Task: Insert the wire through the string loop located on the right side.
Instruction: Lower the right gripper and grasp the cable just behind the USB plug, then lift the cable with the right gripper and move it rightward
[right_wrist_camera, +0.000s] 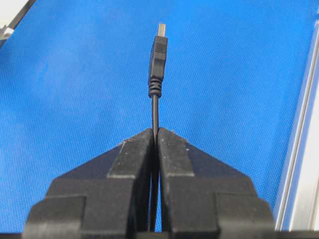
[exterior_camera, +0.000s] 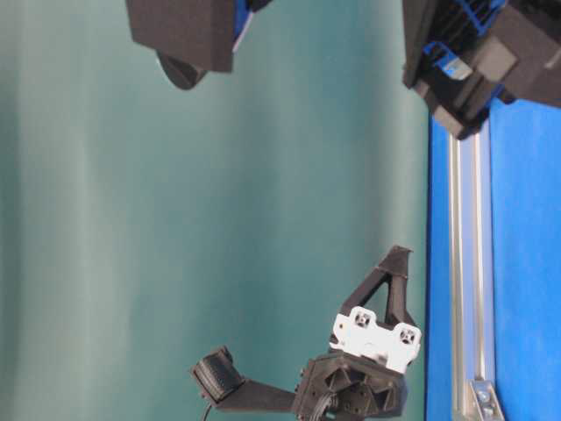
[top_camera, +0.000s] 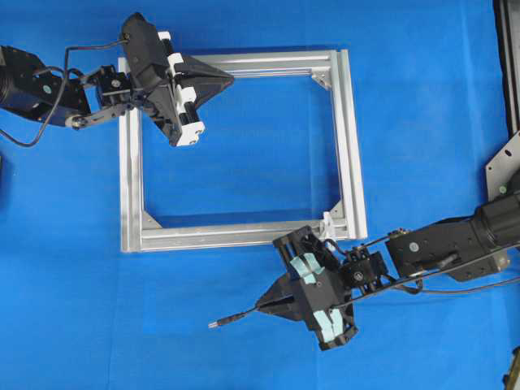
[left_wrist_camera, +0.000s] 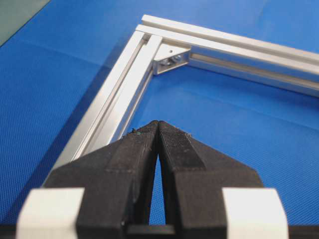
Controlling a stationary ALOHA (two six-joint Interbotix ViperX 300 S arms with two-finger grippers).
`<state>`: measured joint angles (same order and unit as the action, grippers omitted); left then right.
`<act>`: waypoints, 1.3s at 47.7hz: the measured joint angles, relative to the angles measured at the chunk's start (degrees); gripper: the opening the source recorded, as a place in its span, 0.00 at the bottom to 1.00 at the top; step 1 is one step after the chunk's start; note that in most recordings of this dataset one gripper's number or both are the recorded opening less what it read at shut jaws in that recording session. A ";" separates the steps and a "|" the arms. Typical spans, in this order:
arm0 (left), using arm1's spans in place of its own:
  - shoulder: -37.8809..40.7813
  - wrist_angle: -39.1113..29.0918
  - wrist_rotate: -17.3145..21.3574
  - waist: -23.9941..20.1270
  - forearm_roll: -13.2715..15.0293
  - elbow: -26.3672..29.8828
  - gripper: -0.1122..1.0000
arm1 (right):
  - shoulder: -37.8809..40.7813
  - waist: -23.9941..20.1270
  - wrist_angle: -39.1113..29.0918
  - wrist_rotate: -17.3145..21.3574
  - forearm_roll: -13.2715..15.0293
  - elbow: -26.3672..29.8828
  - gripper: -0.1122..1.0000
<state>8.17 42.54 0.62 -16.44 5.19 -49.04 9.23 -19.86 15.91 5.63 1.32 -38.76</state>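
Note:
The wire is thin and black, and its plug tip points left over the blue cloth in front of the silver frame. My right gripper is shut on the wire just behind the plug. In the right wrist view the plug sticks out beyond my right gripper. The white string loop sits at the frame's near right corner, just behind the right gripper's body. My left gripper hovers shut and empty over the frame's far left corner; in its wrist view the left gripper has both fingers pressed together.
The frame's far rail and right rail enclose bare blue cloth. A corner bracket lies ahead of the left gripper. A frame rail runs along the right gripper's right side. A metal bracket stands at the table's right edge.

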 measured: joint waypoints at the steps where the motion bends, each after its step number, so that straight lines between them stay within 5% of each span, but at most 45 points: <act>1: 0.00 0.00 0.00 0.00 0.00 0.09 0.10 | 0.00 -0.09 0.00 0.00 0.00 0.00 0.07; 44: 0.00 0.00 0.00 0.00 0.00 0.09 0.10 | -0.09 -0.09 -0.09 0.26 0.09 -0.09 0.07; 62: 0.00 0.00 0.00 0.00 0.00 0.00 0.10 | -7.56 -1.49 -0.53 0.79 -0.53 -8.44 0.07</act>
<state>8.17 42.54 0.62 -16.44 5.19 -49.04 1.67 -21.36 15.38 6.42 0.79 -47.20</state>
